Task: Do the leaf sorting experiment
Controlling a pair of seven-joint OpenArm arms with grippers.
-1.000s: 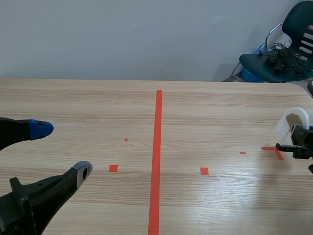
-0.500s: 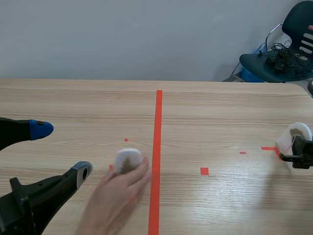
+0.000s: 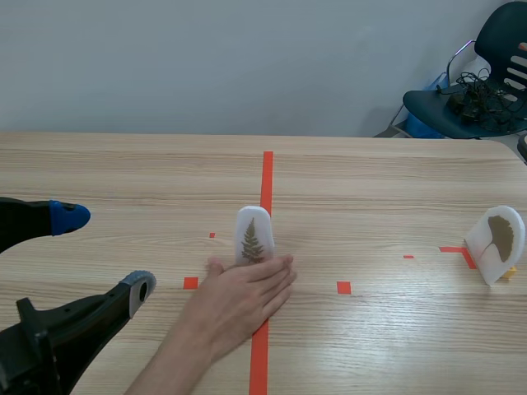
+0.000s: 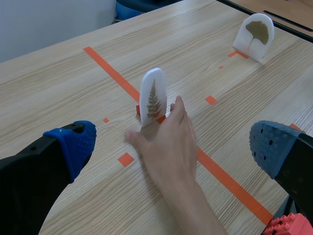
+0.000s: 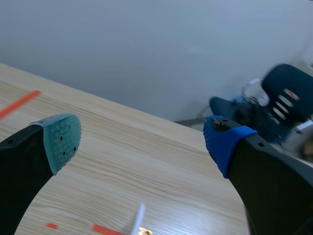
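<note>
1. The right gripper is gone from the scene view. A second ago it holds the ginkgo leaf card at the table's right edge; now that card stands upright on its own beside the orange-red corner mark. In its own wrist view we see its fingers spread wide with nothing between them, and a thin white edge below it that we take to be the card.

2. A person's hand comes in from the near side. Half a second ago it carries a white piece low over the table; now it sets the fern leaf card upright on the centre tape line, fingertips touching the card's foot.

3. The left gripper keeps its place at the near left, fingers spread and empty, with the hand and fern card ahead of it.

4. We judge that one leaf is sorted to the right side and a new sample is being presented at the middle. The next pick should wait until the hand is out of the way.
</note>
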